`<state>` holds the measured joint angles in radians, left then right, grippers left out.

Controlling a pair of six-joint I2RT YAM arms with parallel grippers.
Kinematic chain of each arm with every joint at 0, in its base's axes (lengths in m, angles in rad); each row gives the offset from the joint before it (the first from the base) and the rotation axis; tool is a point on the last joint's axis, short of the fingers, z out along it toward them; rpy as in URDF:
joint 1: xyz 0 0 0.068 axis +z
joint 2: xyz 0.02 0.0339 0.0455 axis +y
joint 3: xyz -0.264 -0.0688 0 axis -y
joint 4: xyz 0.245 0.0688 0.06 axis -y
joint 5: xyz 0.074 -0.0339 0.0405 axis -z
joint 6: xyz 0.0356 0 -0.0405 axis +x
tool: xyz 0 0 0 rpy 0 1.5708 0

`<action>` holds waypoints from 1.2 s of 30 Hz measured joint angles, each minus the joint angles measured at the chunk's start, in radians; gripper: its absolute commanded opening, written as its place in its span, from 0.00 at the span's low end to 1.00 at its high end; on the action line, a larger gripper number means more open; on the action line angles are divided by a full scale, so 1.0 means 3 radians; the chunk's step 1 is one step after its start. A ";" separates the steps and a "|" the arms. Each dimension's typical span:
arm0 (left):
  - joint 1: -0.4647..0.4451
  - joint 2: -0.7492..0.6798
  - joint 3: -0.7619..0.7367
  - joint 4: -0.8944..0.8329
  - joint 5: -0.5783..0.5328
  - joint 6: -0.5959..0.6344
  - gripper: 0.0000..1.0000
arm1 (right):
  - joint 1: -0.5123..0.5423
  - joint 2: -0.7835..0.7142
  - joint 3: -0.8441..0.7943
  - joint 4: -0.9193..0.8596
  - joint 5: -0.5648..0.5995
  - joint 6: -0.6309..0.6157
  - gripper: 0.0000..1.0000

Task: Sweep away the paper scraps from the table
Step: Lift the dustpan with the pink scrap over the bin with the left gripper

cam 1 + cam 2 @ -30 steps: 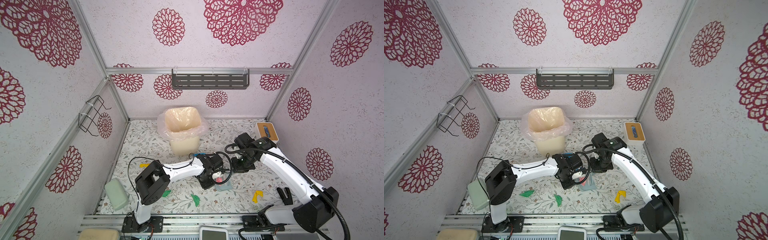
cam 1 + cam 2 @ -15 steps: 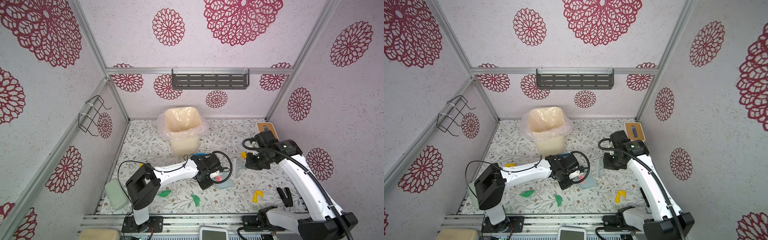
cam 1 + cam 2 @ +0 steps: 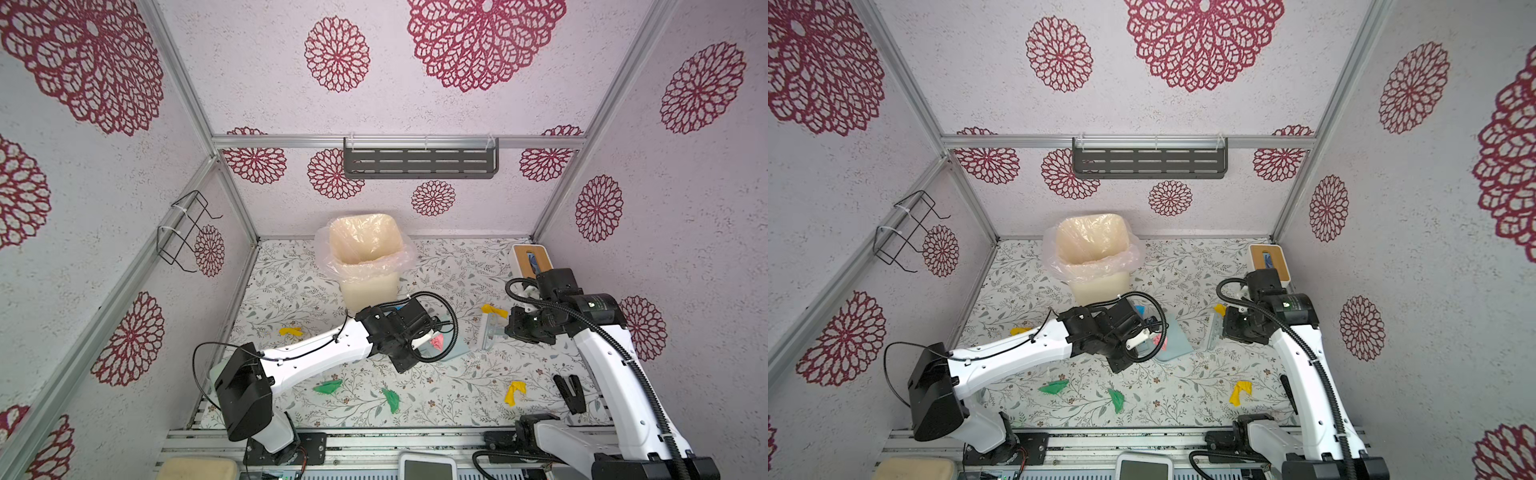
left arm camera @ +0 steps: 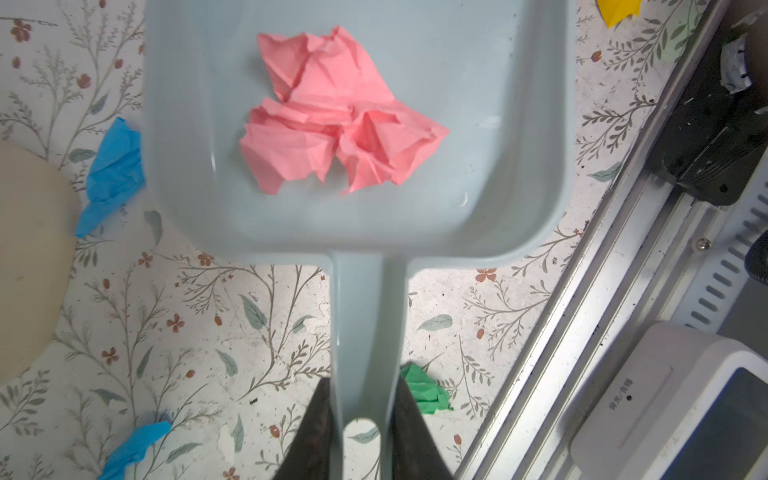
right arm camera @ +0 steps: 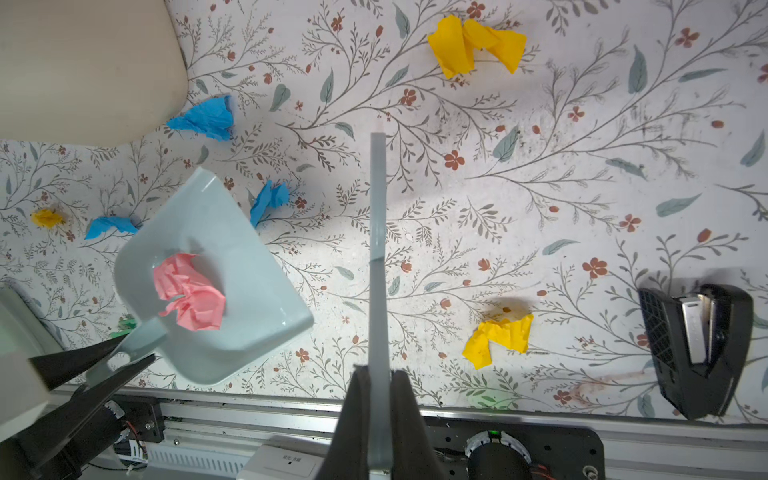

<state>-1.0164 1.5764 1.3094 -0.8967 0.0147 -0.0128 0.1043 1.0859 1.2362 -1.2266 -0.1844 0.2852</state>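
Gripping the dustpan point(image 4: 478, 124) by its handle, the left gripper point(image 4: 361, 388) has both dark fingers pressed tight to the handle's sides. Their bases are cut off at the frame edge. One crumpled pink scrap point(image 4: 332, 120) lies in the middle of the pan. The pan hangs over the table point(image 4: 166, 332), lifted clear of it. In both top views the left arm point(image 3: 316, 357) hides these fingers under its own wrist.

Right gripper point(image 5: 378, 380) clamped on a thin pale sweeper point(image 5: 377, 249), seen edge-on there, shape hard to judge. A top view gives it as a translucent upright strip point(image 3: 490, 332), right of the pan, not touching it.

Other scraps lie on the table.
- Right wrist view: three blue scraps point(image 5: 270, 199) round the pan's far side, one of them by the bin point(image 5: 83, 62). Three yellow scraps point(image 5: 498, 338). Only a green sliver behind the pan's handle.
- Top views: the left arm covers nearly all the blue. Two green scraps point(image 3: 328, 386) lie plainly near the table's front edge, well apart from the pan.
- Left wrist view: one green scrap beside the handle, two blue, and a yellow corner cut off.
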 measured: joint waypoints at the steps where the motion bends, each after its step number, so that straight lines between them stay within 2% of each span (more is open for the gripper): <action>1: 0.0000 -0.0050 0.0011 -0.0051 -0.0024 -0.0008 0.00 | -0.0015 -0.0005 -0.0022 0.0013 -0.0020 -0.0013 0.00; 12: 0.0034 -0.0444 0.0562 -0.0642 -0.0343 -0.0106 0.00 | -0.0084 -0.0005 -0.0108 0.0151 -0.0233 -0.0078 0.00; 20: 0.0332 -0.0568 0.1034 -0.1077 -0.0477 -0.0184 0.00 | -0.0108 -0.0005 -0.0108 0.0170 -0.0305 -0.0121 0.00; 26: 0.0782 -0.0580 0.1395 -0.1368 -0.0514 -0.0197 0.00 | -0.0122 -0.0005 -0.0108 0.0173 -0.0364 -0.0163 0.00; 36: 0.1811 -0.0587 0.1750 -0.1586 -0.0423 -0.0114 0.00 | -0.0142 -0.0005 -0.0107 0.0169 -0.0436 -0.0196 0.00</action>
<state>-0.4732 1.4002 1.8343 -1.3724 -0.1123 -0.0471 0.0616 1.0843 1.2041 -1.1759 -0.3153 0.2264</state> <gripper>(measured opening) 0.217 0.086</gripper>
